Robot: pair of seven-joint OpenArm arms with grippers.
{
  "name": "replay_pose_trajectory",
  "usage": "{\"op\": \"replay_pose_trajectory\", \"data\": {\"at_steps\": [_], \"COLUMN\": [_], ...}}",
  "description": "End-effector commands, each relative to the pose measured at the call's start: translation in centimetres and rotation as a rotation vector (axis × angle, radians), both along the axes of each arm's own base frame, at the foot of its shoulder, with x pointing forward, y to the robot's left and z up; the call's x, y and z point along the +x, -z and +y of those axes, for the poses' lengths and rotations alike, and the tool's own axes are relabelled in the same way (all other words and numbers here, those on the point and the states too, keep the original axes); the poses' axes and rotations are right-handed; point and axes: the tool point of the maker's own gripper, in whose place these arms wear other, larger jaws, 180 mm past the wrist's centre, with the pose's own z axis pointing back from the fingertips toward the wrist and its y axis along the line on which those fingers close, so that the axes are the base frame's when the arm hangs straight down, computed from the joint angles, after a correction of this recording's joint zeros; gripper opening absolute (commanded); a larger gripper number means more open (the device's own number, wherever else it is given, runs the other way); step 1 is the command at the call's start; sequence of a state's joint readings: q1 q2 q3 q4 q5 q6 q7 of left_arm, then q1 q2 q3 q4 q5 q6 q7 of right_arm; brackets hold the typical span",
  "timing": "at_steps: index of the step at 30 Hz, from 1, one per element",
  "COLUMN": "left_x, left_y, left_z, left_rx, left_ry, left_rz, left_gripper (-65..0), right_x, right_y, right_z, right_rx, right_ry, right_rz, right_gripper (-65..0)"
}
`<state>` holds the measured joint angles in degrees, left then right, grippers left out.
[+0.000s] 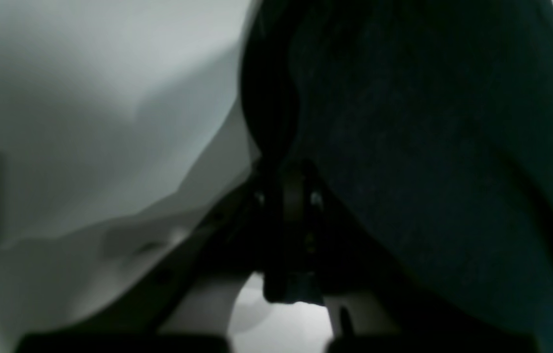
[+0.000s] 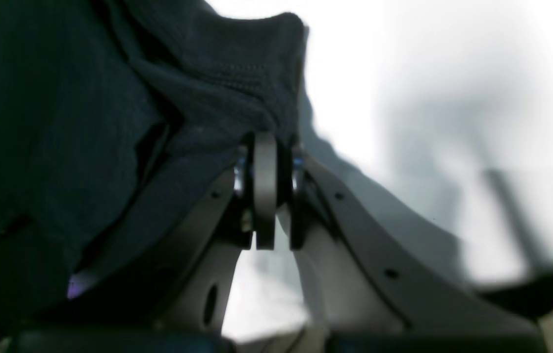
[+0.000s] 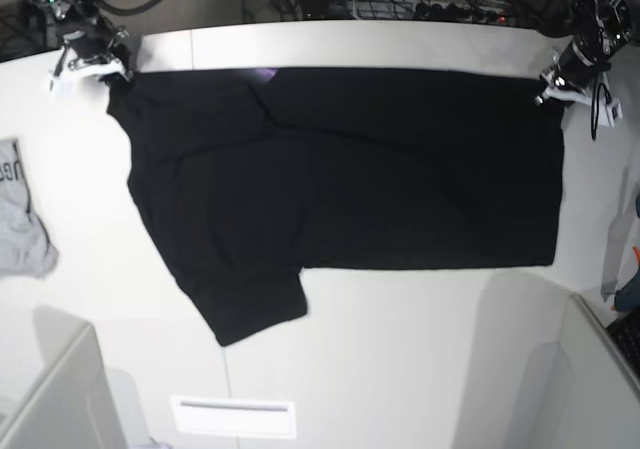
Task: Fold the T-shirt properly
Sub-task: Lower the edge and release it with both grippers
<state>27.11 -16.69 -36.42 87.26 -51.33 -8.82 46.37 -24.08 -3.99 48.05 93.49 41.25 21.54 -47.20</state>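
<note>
The T-shirt (image 3: 350, 169) is spread flat across the far part of the white table (image 3: 400, 349), one sleeve reaching toward the near left. Its far-left corner is pinched by the right gripper (image 3: 112, 69) — in the right wrist view the fingers (image 2: 265, 191) are pressed together on bunched black cloth. The far-right corner is held by the left gripper (image 3: 552, 87), closed on dark fabric. A grey garment (image 3: 22, 224) lies at the table's left edge.

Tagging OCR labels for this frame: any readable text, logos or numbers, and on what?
Small grey cloth garment at the table edge: dark lettering, cut off and too small to read.
Large plain black cloth T-shirt: no text visible; only a blurred purple speck near its top edge.
Both wrist views: no text visible.
</note>
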Motion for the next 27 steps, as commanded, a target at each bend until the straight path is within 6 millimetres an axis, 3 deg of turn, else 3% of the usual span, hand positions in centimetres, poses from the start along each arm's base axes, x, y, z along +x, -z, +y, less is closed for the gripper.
{"op": "replay_pose_trajectory", "data": {"at_steps": [1,10,23,24,25,27], "left_x": [-1.9,-5.2,-5.5,-5.4,-5.5,-5.7], "left_y": [0.5,1.0,1.0,1.0,0.9,0.3], "left_z": [0.6,-0.2,-0.1,0.0,0.2,1.5], "left_rx": [0.026,0.024,0.028,0.030,0.033,0.051], "left_ry": [0.002,0.012,0.013,0.014,0.007,-0.035], "left_rz": [0.081,0.142,0.149,0.149,0.147,0.134], "left_gripper": [-65.0,-65.0,-65.0,-65.0,-57.9,-36.0], "right_x": [-0.5,-2.2,-3.2,-3.2,-3.1,-3.2], "right_y": [-0.4,-1.5,-1.2,-1.2,-1.2,-1.4], "right_z": [-0.1,-0.1,0.3,0.2,0.2,-0.2], "right_rx": [-0.015,-0.052,-0.040,-0.041,-0.043,-0.054], "right_ry": [0.004,-0.016,-0.032,-0.032,-0.029,-0.013], "right_rz": [0.000,0.019,0.060,0.058,0.055,0.046], "right_gripper": [-65.0,-65.0,-65.0,-58.4,-50.0,-33.9]}}
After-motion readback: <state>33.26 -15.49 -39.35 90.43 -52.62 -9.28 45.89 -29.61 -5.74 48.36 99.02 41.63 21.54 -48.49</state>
